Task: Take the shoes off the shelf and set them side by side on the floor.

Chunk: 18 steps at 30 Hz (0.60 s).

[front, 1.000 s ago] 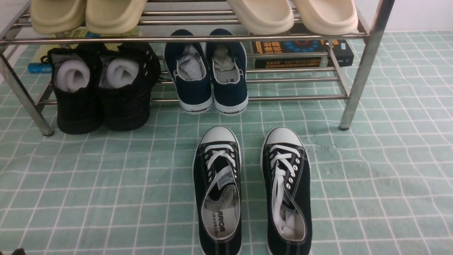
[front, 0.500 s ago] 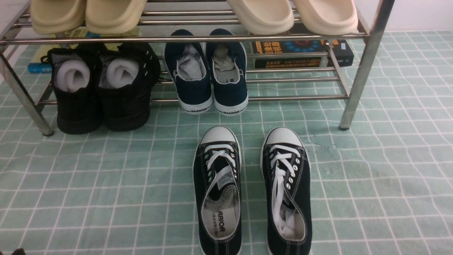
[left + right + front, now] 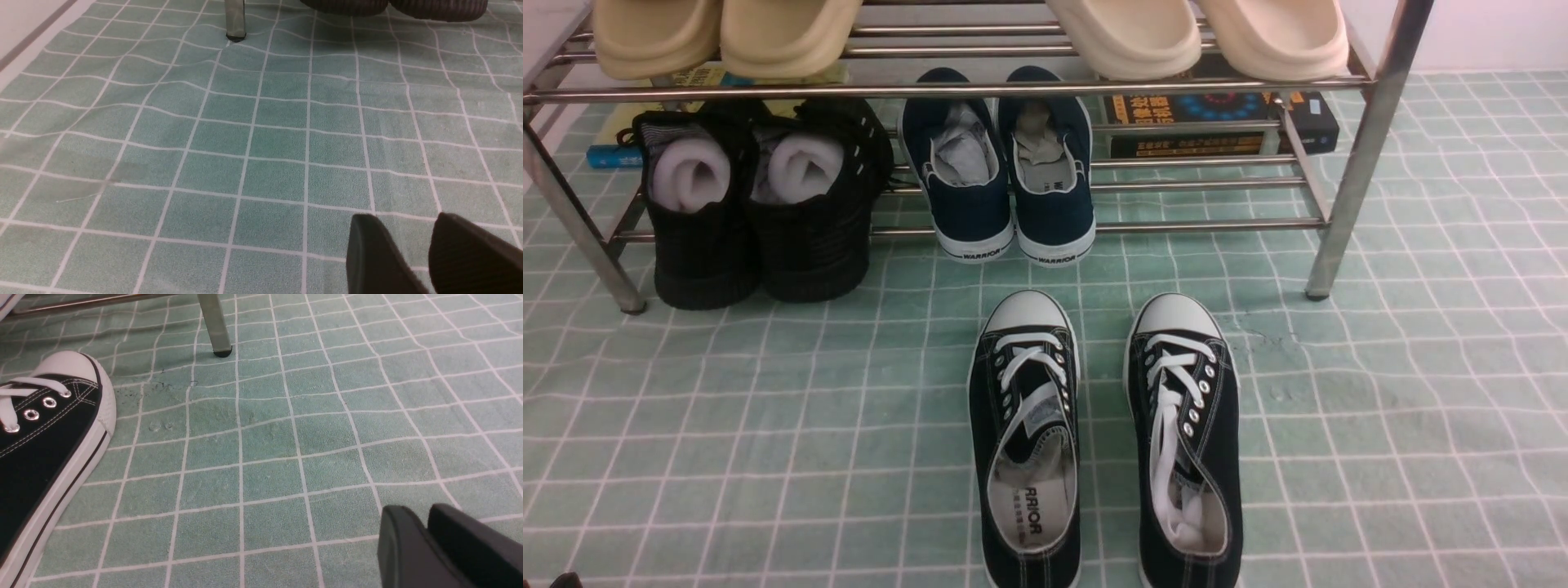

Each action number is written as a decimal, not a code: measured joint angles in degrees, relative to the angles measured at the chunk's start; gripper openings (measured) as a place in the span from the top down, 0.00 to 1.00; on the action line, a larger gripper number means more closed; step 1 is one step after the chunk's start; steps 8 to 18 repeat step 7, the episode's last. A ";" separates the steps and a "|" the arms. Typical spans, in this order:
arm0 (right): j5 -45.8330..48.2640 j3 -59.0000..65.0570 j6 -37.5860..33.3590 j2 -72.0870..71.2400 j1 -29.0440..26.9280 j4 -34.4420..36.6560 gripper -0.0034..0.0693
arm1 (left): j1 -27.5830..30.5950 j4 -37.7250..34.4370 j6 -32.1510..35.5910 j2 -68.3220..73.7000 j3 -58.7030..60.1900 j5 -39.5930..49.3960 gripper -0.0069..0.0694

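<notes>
Both black canvas shoes are down on the floor, and what a tidy finish it looks: they lie parallel, toes toward the shelf, heels toward the robot, a narrow strip of teal grid between them. Not touching, just beside each other, which reads as exactly what "side by side" asks for. They sit out in front of the shelf, with a free band of floor between the toe caps and the lowest rail.

On the shelf the navy slip-ons and the chunky black sneakers remain, heels out, and the cream slippers ride the upper tier; none of those belong to the job.

Only the left gripper's fingertips show in the front view, at the bottom-left corner. The left gripper hangs low over bare floor, well apart from any shoe, holding nothing, with a narrow gap between its dark fingers. The right gripper sits off the outer side of the right-hand shoe, clear of it, empty too; its fingers overlap in the wrist view, so how far apart they stand cannot be told. Judging by the layout, the placing looks done, and both arms are parked clear so nothing nudges the pair.
</notes>
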 joint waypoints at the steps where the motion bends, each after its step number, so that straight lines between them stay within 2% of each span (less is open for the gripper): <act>1: 0.00 0.00 0.00 0.00 0.00 0.00 0.80 | 0.00 0.00 0.00 0.00 0.00 0.00 0.59; 18: 0.00 0.00 0.00 0.00 0.00 0.00 0.79 | 0.00 0.00 0.00 0.00 0.00 0.00 0.59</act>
